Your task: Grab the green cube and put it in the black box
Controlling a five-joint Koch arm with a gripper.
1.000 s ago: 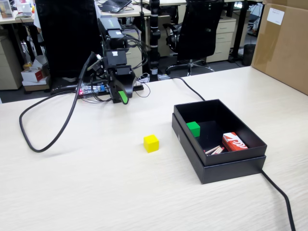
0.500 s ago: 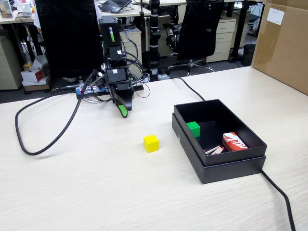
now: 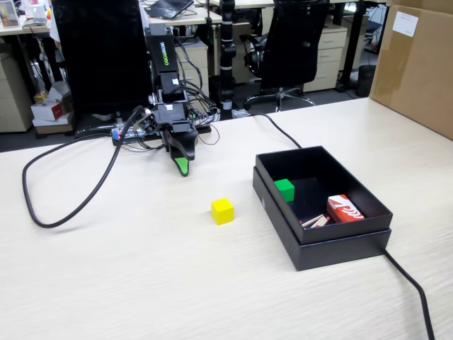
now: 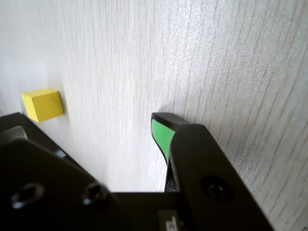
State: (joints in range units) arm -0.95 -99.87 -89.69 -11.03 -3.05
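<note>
The green cube (image 3: 284,188) lies inside the black box (image 3: 340,251), against its left inner wall, in the fixed view. My gripper (image 3: 182,168) is far from it, at the back left of the table, tip down and close to the tabletop. In the wrist view the gripper (image 4: 91,129) is open: a green-padded fingertip (image 4: 161,134) shows on the right, the other jaw at the left edge, and bare table between them. It holds nothing. The wrist view does not show the green cube, only part of the box at the left edge.
A yellow cube (image 3: 222,210) (image 4: 43,104) sits on the table between gripper and box. A red-and-white pack (image 3: 345,209) lies in the box. A black cable (image 3: 71,191) loops at left, another (image 3: 414,290) runs off right. A brown cardboard box (image 3: 417,64) stands far right.
</note>
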